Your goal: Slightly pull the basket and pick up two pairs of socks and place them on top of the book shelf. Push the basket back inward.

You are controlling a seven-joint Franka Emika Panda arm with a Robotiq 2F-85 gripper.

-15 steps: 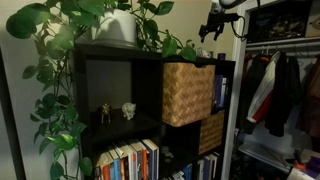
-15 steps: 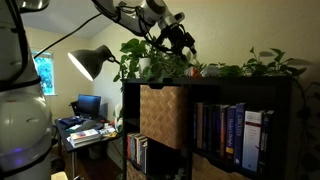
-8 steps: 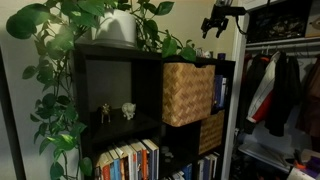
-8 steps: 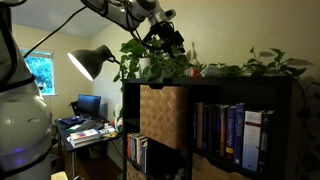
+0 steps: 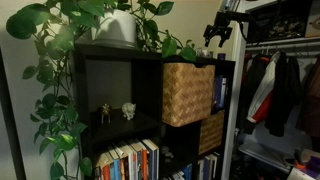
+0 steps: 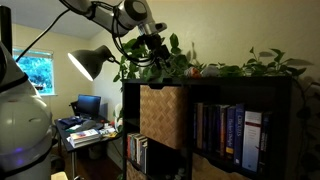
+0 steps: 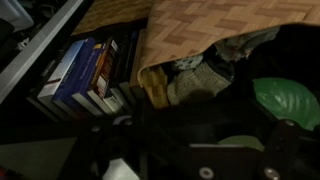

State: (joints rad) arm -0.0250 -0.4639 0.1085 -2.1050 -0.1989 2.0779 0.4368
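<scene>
I have the gripper [image 5: 220, 40] up at the upper right of this frame, above the top edge of the tall black-brown cube book shelf [image 5: 110, 80] and clear of it. Its fingers stand spread wide apart and nothing sits between them. In the other exterior view the same hand [image 6: 152, 50] hangs at upper centre, in front of the trailing green plant [image 6: 230, 68] that lines the shelf top.

The large light-tan woven straw basket [image 5: 188, 93] sits in an upper compartment, just below and left of the gripper in that frame. Its front seems to stand slightly proud of the shelf face. A smaller, darker orange-brown woven basket [image 5: 210, 131] sits one column to the right, in the compartment below the upright books.

Through the wrist view I look down on the checkered weave [image 7: 220, 22] across the top of the frame. The basket's inner side wall and a grey-green sock bundle [image 7: 200, 80] show just under its edge. Upright books [image 7: 85, 68] fill the left side. The fingers themselves are a dark blur along the bottom.
</scene>
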